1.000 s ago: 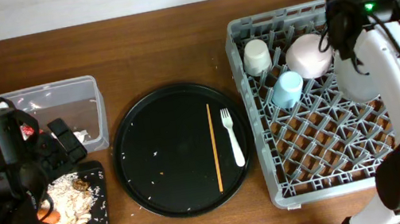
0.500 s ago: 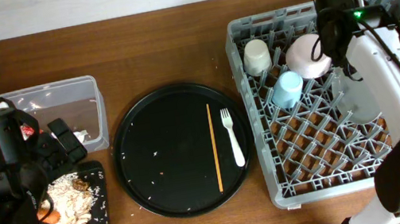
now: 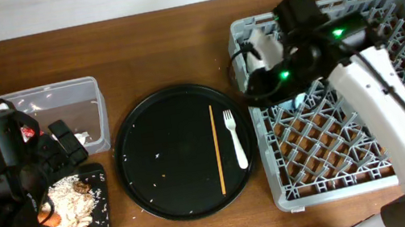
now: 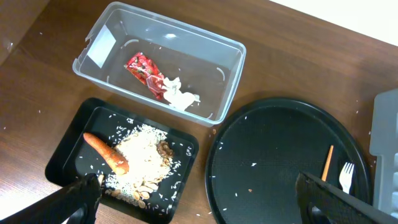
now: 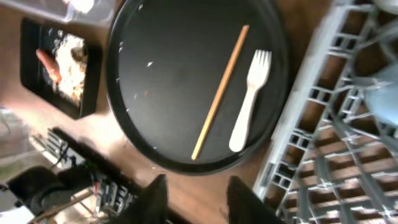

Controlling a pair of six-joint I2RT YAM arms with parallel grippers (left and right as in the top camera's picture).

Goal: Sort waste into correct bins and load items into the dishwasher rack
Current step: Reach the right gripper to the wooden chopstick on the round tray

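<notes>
Right pincer [image 5: 199, 202] — from the rack [image 3: 338, 145] interior to its left edge

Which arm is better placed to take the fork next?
Right. The right gripper, open, hangs at the left edge of the rack, and the fork on the round tray lies in its camera's view. The left gripper is far off, by the tub.

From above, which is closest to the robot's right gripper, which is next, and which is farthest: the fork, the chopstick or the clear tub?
Starting from the right gripper:
1. fork, close by, to its lower left.
2. chopstick, a bit further left.
3. clear tub, far over on the left.
</notes>
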